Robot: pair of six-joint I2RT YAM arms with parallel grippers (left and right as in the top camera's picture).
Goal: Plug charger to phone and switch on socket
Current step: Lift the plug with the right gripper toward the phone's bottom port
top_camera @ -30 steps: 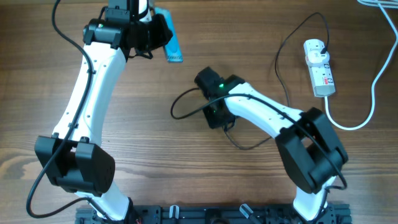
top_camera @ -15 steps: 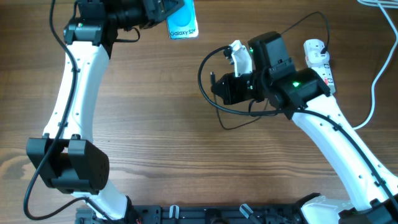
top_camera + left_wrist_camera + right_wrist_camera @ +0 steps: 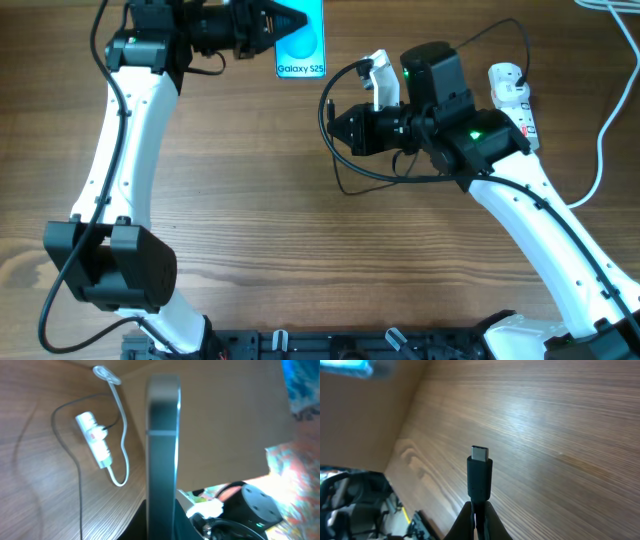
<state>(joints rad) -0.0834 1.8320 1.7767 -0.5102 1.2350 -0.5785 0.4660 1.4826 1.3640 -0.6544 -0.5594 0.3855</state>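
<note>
Cyan-screened, the phone [image 3: 300, 40] sits clamped in the left gripper [image 3: 270, 24] at the far edge of the surface [image 3: 300, 260]. The right gripper [image 3: 479, 512] pinches the charger [image 3: 480, 474] behind its tip, connector leading, which we judge readies insertion. The socket [image 3: 513, 108] lies far right, untouched

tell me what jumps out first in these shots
The bright cyan phone stands out, clamped in the left gripper at the top of the overhead view. Near it, the right gripper pinches the charger, its connector tip bare and unplugged. The white socket lies far right.
</note>
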